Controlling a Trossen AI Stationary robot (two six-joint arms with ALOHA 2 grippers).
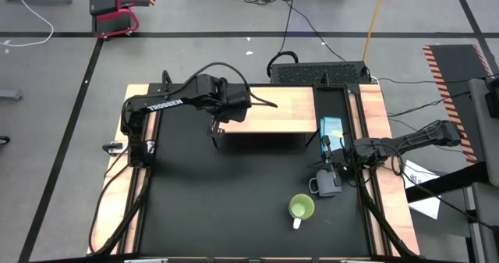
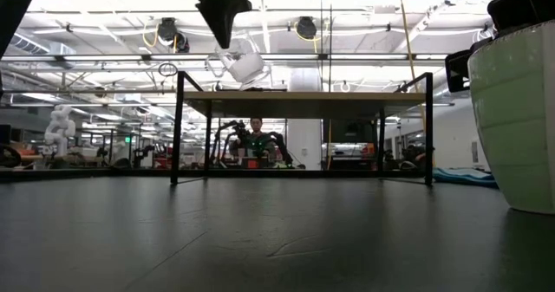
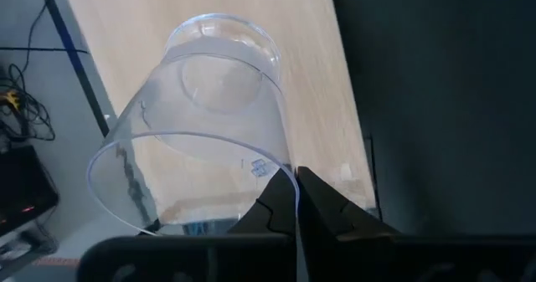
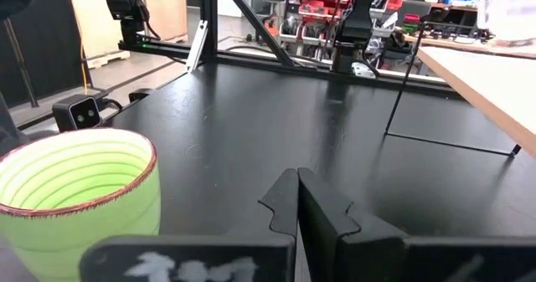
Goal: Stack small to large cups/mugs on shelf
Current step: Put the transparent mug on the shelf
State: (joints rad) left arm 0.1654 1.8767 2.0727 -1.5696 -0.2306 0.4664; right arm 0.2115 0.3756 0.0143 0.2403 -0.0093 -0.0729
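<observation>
One small clear glass cup [image 3: 197, 127] we logged pinched by its rim in the closed left hand [image 3: 295, 200], tilted, mouth toward the wrist, above the shelf's [image 1: 273, 111] left end; right hand [image 4: 297, 200] closed, empty.

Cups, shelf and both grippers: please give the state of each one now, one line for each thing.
Small clear glass cup: tilted, gripped at its rim, held above the shelf.
Grey-blue handled mug: on the black table, beside the right gripper.
Lime-green mug with white handle: upright on the table, empty.
Light-wood shelf: no cup on it yet.
Left gripper: shut on the cup's rim.
Right gripper: shut, holding nothing.
</observation>
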